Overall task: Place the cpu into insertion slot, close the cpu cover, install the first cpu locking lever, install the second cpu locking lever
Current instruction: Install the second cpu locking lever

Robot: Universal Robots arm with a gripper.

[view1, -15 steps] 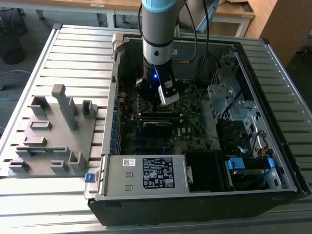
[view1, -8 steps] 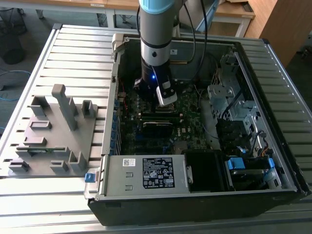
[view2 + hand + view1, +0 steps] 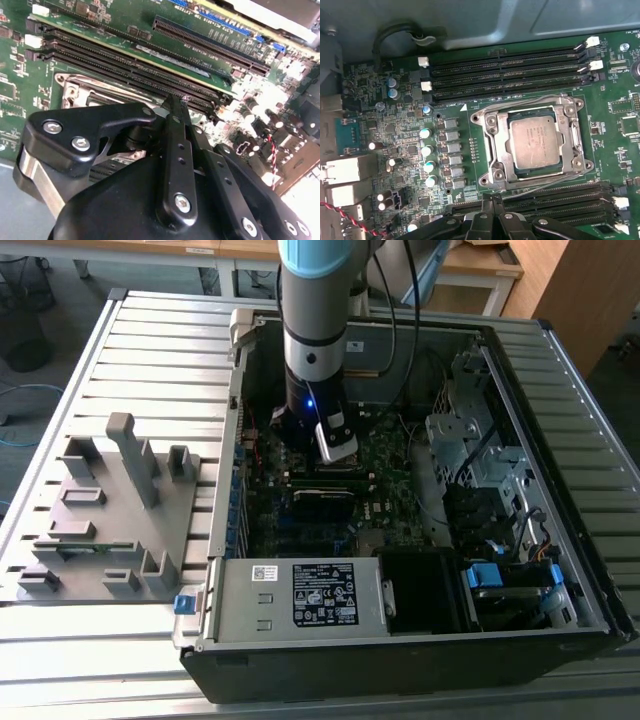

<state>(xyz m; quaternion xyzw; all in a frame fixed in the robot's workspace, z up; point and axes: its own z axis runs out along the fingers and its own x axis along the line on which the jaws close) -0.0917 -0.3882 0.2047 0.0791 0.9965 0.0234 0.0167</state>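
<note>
the arm reaches straight down into the open computer case [image 3: 560, 630] in the exterior view, its wrist hanging over the green motherboard [image 3: 385, 465] with the gripper [image 3: 338, 452] low above the middle of the board. in the second wrist view the gripper [image 3: 177, 100] shows as black linkage bars running to a narrow tip; the fingers [image 3: 175, 107] come together there with no gap visible and nothing between them, so it looks closed on nothing (the very tip is partly hidden by the linkage).

in the first wrist view the cpu [image 3: 536, 142] lies flat in the insertion slot [image 3: 516, 172], its dull grey top showing through the square window of the cpu cover [image 3: 495, 145], which lies down flat around it. thin wire levers run along the cover's edges; whether they are latched cannot be told. the gripper [image 3: 492, 200] sits just beside the socket, over the nearer bank of long black memory slots [image 3: 570, 195], apart from the cover and not touching it. a second bank of memory slots [image 3: 505, 70] lies on the far side of the socket.

outside the case, toward the exterior view's left, a grey fixture [image 3: 110, 520] with upright blocks rests on the slatted metal table [image 3: 160, 350]. a labelled metal power supply box [image 3: 300, 595] sits at the case's near edge.
</note>
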